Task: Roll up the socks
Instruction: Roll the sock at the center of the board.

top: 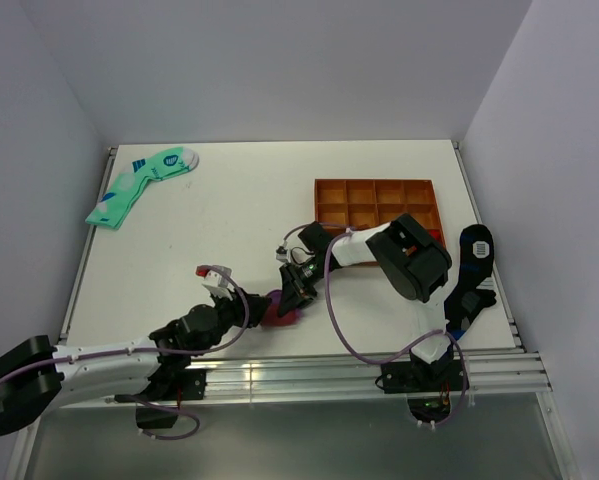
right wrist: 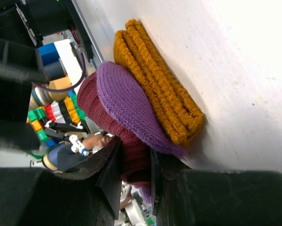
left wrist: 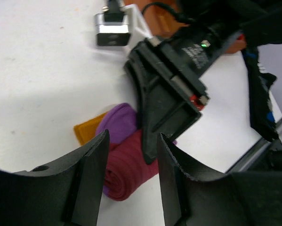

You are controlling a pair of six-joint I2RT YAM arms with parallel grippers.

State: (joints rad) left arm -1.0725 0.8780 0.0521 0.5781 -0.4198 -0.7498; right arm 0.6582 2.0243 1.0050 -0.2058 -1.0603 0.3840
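1. Above and behind the arms, we look down over the whole table (top: 229,220).
2. From the left wrist we face the socks (left wrist: 126,169) closely.
3. The right wrist sits nearer still, seemingly rolled sideways; all views share the socks.

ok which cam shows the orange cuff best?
Right wrist: the orange cuff fills mid-frame, with sharp ribbing. Left wrist catches only one corner of it. Top external shows the socks as a dark-red blob, and the cuff is not discernible.
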